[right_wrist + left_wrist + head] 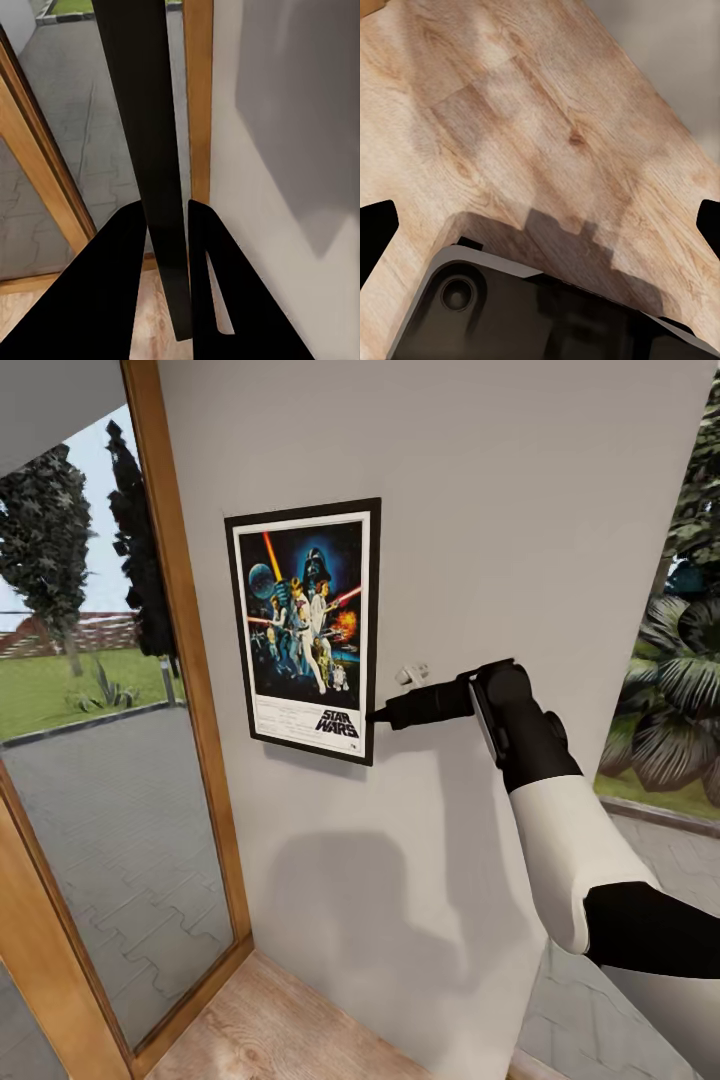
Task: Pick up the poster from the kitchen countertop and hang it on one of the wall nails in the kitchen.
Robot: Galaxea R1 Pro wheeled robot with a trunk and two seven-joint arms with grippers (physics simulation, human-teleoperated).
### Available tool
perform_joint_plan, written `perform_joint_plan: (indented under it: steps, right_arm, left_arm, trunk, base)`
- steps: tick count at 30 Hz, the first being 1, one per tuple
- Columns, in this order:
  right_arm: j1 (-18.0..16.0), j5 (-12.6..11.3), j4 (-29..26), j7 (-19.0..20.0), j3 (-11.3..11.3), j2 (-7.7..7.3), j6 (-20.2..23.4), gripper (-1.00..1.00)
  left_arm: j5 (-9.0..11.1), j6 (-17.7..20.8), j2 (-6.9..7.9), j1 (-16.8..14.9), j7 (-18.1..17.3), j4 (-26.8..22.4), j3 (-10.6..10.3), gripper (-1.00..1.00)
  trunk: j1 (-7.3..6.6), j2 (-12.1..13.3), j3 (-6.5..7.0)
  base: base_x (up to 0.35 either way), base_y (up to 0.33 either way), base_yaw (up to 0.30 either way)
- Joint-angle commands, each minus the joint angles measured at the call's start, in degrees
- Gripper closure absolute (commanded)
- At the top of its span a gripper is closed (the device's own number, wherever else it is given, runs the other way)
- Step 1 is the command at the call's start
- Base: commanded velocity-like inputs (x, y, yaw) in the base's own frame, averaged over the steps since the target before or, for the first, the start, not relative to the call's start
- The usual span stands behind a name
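The poster [305,625] stands upright just off the pale grey wall [500,510], Star Wars logo at the bottom. My right gripper [378,714] is shut on the lower right edge of its black frame. In the right wrist view the poster [150,150] runs edge-on between the two black fingers of the right gripper [166,206], close beside the wall. My left gripper [544,225] is open, fingers wide apart, with nothing between them, pointing down at the floor. The wall nails are hidden or too small to make out. The kitchen countertop is out of view.
A tall glass pane in a wooden frame [190,660] borders the wall on the left, with paving and trees outside. Light wood flooring [280,1030] lies below. My dark base [547,315] sits under the left gripper. Foliage [680,690] is visible past the wall's right edge.
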Motion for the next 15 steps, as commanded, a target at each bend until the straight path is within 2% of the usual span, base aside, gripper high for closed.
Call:
perform_joint_plan:
  steps: [1, 11, 15]
  right_arm:
    - [-0.02, 0.49, -0.04, 0.59, -0.08, 0.03, 0.32, 1.00]
    - [0.64, 0.51, -0.70, 1.06, 0.35, -0.02, 0.79, 1.00]
    - [1.42, 0.31, -1.99, -0.49, 0.72, -0.05, 1.62, 1.00]
  left_arm:
    - [0.60, 0.02, -0.06, 0.01, -0.56, -0.02, 0.21, -1.00]
    - [0.60, 0.12, -0.06, 0.01, -0.55, -0.07, 0.20, -1.00]
    - [0.66, -0.12, 0.11, 0.01, -0.50, -0.15, 0.20, -1.00]
  trunk:
    - [0.02, -0.03, -0.01]
    - [0.02, -0.03, -0.01]
    - [0.02, -0.03, -0.01]
  base:
    - [0.000, 0.000, 0.000]
    - [0.000, 0.000, 0.000]
    - [0.000, 0.000, 0.000]
